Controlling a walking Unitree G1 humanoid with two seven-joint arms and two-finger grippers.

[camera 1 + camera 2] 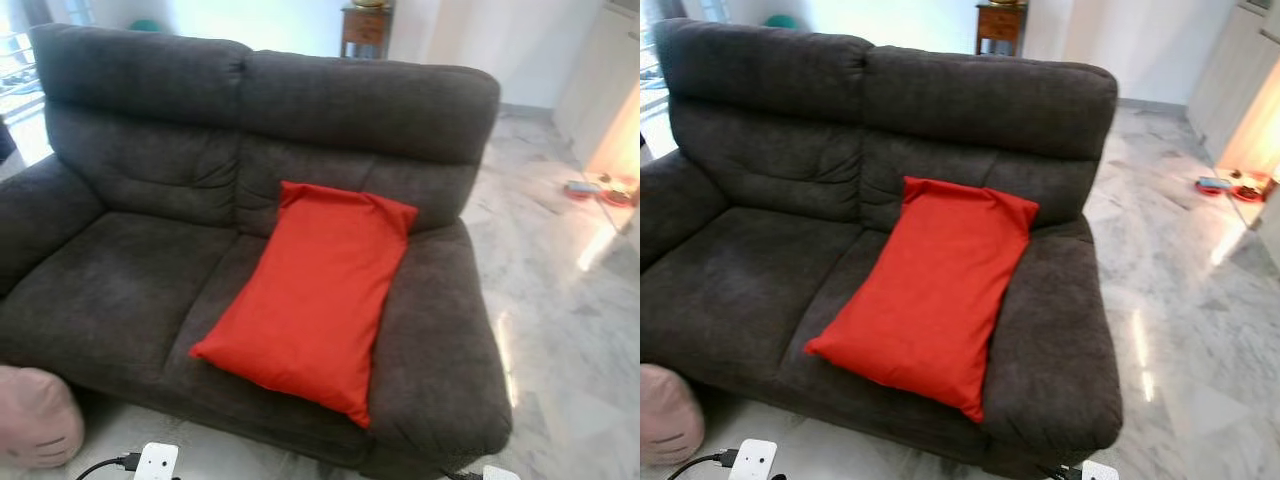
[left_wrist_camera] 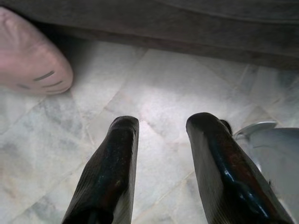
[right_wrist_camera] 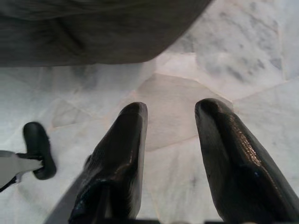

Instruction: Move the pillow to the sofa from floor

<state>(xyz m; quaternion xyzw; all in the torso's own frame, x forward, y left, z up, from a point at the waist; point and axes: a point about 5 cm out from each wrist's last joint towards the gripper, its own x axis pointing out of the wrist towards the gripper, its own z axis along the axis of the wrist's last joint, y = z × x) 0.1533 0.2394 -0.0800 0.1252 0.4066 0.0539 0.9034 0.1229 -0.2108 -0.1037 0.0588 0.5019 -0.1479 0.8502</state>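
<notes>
A dark grey sofa (image 1: 130,250) of soft, napped fabric, with plump rounded cushions, stood on a glossy marble floor (image 1: 570,330). The pillow (image 1: 310,290), a smooth red rectangle, lay slanted on the sofa's right seat, its top edge leaning against the backrest. A rounded pink cushion (image 1: 35,415) sat on the floor by the sofa's front. The left gripper (image 2: 161,128) and the right gripper (image 3: 170,112) hung over the marble, fingers apart, holding nothing.

head eyes facing sofa (image 1: 150,250); wrists facing floor (image 2: 177,84)
</notes>
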